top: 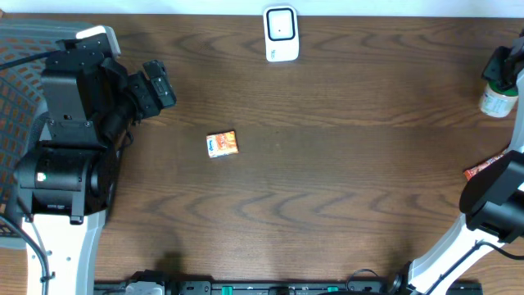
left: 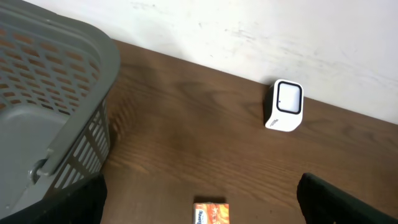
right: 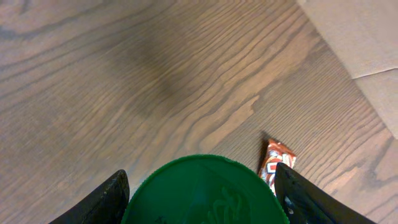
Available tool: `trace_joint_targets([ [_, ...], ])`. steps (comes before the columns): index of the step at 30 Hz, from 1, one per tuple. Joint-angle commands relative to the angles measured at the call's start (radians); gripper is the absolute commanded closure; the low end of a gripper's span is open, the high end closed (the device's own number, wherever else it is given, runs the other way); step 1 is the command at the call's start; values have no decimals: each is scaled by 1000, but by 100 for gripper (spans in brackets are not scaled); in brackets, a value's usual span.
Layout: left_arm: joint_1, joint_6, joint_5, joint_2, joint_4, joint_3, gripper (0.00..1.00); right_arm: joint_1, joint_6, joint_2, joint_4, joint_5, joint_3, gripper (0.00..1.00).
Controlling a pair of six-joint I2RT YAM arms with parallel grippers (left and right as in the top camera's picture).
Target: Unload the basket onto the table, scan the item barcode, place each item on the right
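Overhead: the white scanner [top: 280, 33] stands at top centre of the counter [top: 344, 205]. A small orange box [top: 222, 144] lies left of centre. At the upper right edge, the right jaws hold a green-capped bottle [top: 497, 100], with a red packet [top: 481, 167] below it.

Left wrist: you see the left jaws spread wide, holding nothing, and a grey basket [left: 56, 81] at the left.

Right wrist: the right jaws are closed on the green-capped bottle [right: 202, 190], one finger on each side of its lid.

Orange box [top: 222, 145] central; white scanner [top: 280, 34] at far edge.
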Motion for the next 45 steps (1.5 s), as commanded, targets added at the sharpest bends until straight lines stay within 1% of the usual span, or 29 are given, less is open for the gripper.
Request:
trace_joint_targets([
  [1, 5, 9, -13, 0, 0, 11, 2, -16, -13, -8, 16, 34, 6, 53],
  [5, 5, 9, -13, 0, 0, 11, 2, -17, -12, -8, 38, 29, 6, 55],
  [12, 5, 9, -13, 0, 0, 11, 2, -18, -10, -8, 69, 19, -23, 55],
  [21, 5, 9, -13, 0, 0, 11, 2, -19, -14, -8, 309, 20, -252, 54],
  [24, 5, 9, -13, 0, 0, 11, 2, -19, -37, -8, 399, 21, -322, 54],
  [26, 5, 9, -13, 0, 0, 11, 2, -19, -55, -8, 449, 21, -358, 56],
  [33, 5, 9, -13, 0, 0, 11, 2, -19, -119, -8, 568, 19, -404, 57],
  [40, 5, 9, -13, 0, 0, 11, 2, -24, -122, -8, 720, 19, -455, 55],
  [45, 5, 9, -13, 0, 0, 11, 2, -36, -122, -8, 782, 19, -508, 56],
])
